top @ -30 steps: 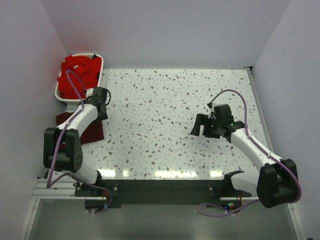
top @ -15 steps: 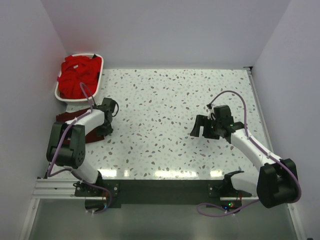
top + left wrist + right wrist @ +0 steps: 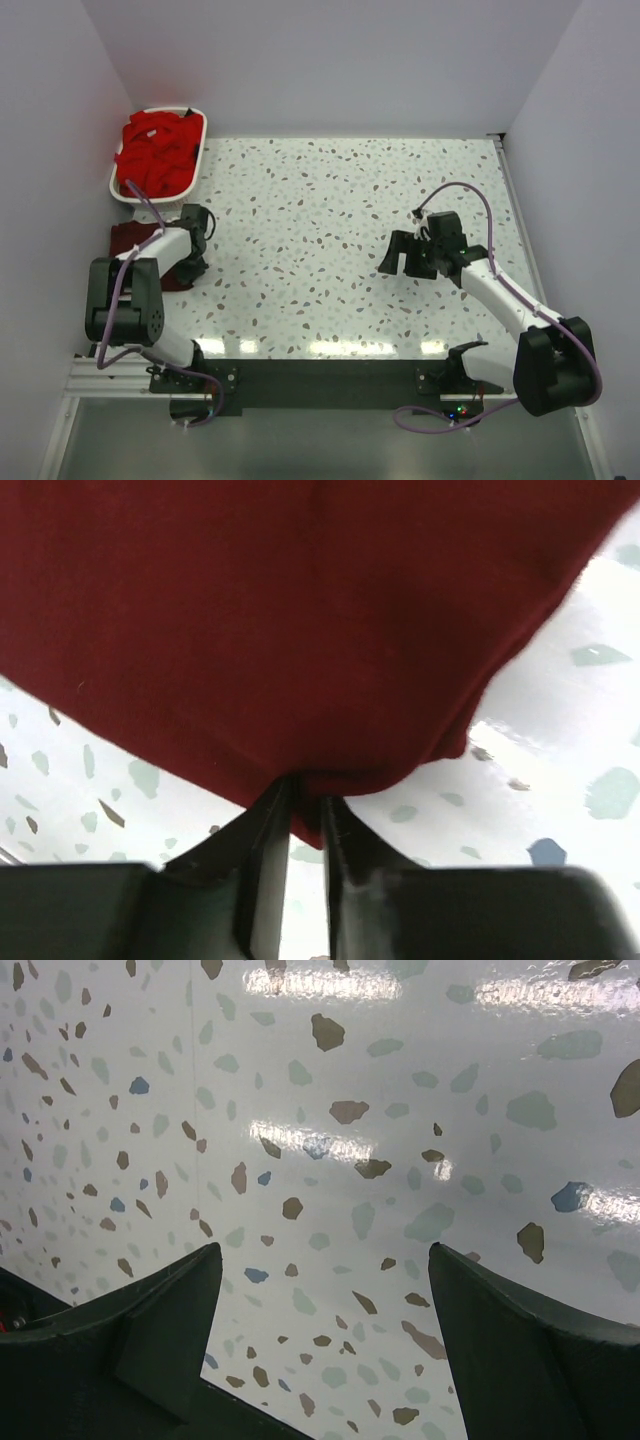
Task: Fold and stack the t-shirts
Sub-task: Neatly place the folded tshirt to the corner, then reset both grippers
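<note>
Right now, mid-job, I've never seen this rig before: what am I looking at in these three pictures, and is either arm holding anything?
These are two robot arms bolted at the near edge of a speckled table, each ending in a two-finger gripper. The overhead picture looks down from behind them. The other two pictures come from a camera on each wrist. A white basket at the far left corner holds bright red t-shirts. A maroon t-shirt lies on the table beside it, nearer the arms. In the left wrist view, the left gripper has its fingers pinched on that shirt's edge. The right gripper is wide open over bare table, holding nothing.
</note>
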